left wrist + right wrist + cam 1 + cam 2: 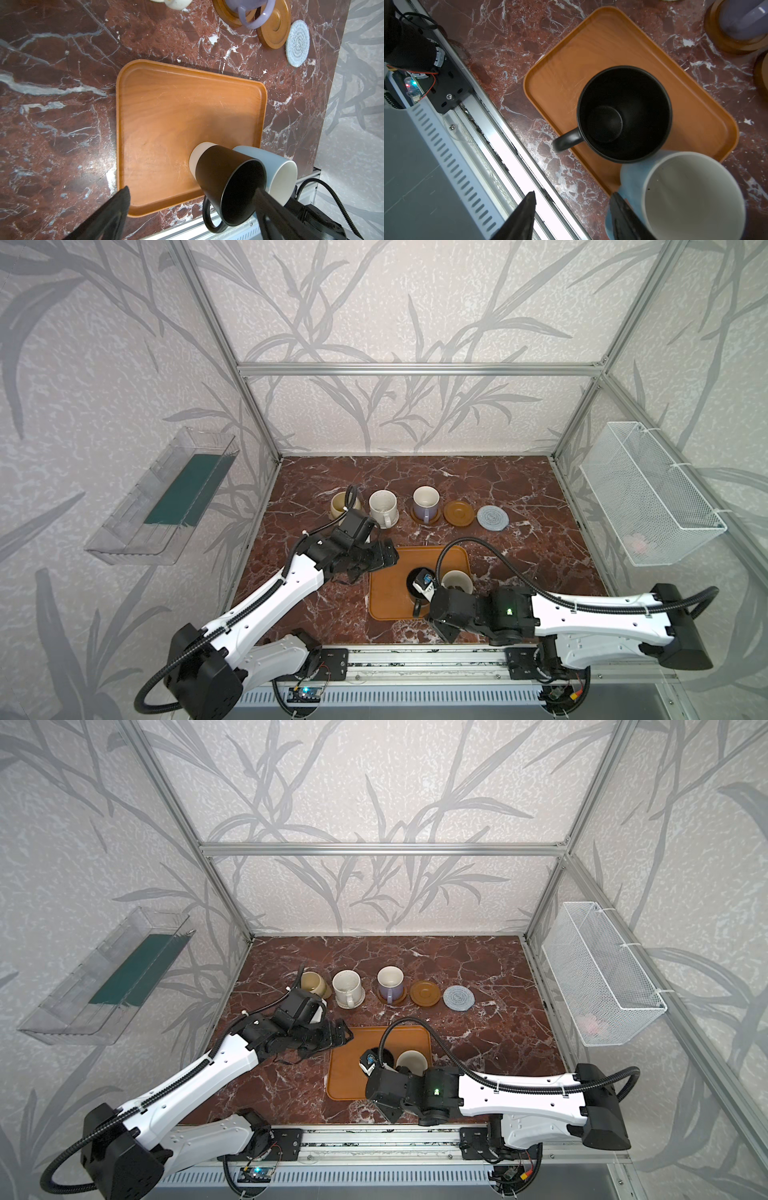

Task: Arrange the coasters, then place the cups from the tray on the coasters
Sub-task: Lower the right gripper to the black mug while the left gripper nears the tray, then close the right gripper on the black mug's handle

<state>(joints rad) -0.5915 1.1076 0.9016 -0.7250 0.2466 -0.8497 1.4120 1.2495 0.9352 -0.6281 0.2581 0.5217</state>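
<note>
Parked high at the front in both top views, staring down over the whole tabletop. Way closer from each wrist, aimed down, overlapping on the tray and black mug.

Leaf-patterned walls — red marble tabletop (white-veined) below.
</note>
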